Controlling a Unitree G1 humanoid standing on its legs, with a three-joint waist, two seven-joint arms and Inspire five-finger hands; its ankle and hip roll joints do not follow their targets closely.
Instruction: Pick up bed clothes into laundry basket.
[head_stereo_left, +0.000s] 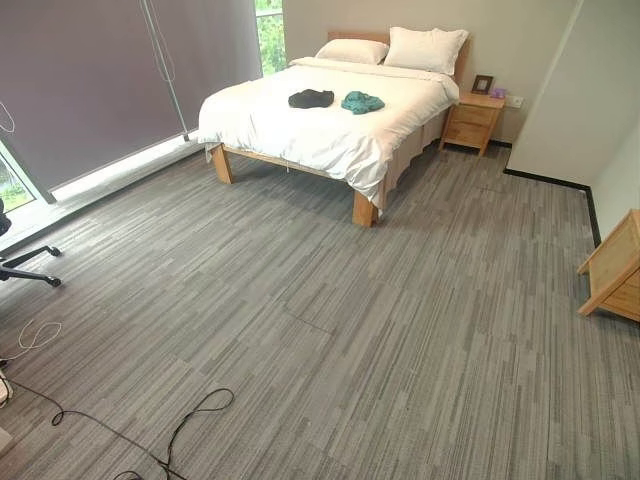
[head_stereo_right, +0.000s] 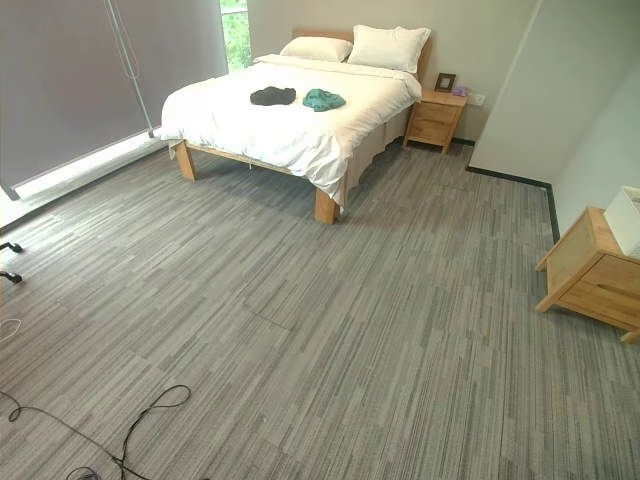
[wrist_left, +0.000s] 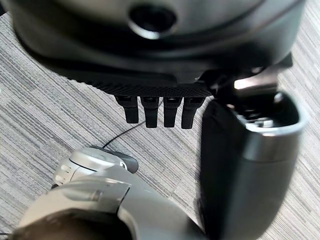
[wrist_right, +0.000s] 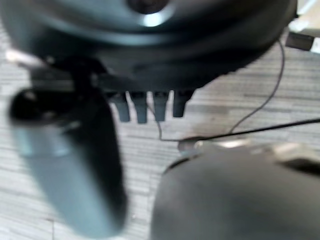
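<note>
Two garments lie side by side on the white bed (head_stereo_left: 300, 130) at the far end of the room: a black one (head_stereo_left: 311, 98) and a teal one (head_stereo_left: 362, 102). Both are crumpled on the duvet near the middle of the bed. My left hand (wrist_left: 150, 75) hangs over the grey floor with its fingers (wrist_left: 160, 112) straight and nothing in it. My right hand (wrist_right: 150, 55) hangs the same way over the floor, its fingers (wrist_right: 147, 107) straight and its thumb standing apart. Both hands are far from the bed.
Two pillows (head_stereo_left: 425, 47) lie at the bed's head, and a wooden nightstand (head_stereo_left: 472, 120) stands to its right. At the right wall a low wooden table (head_stereo_right: 590, 265) holds a white container (head_stereo_right: 626, 220). An office chair's base (head_stereo_left: 28, 265) is at the left.
</note>
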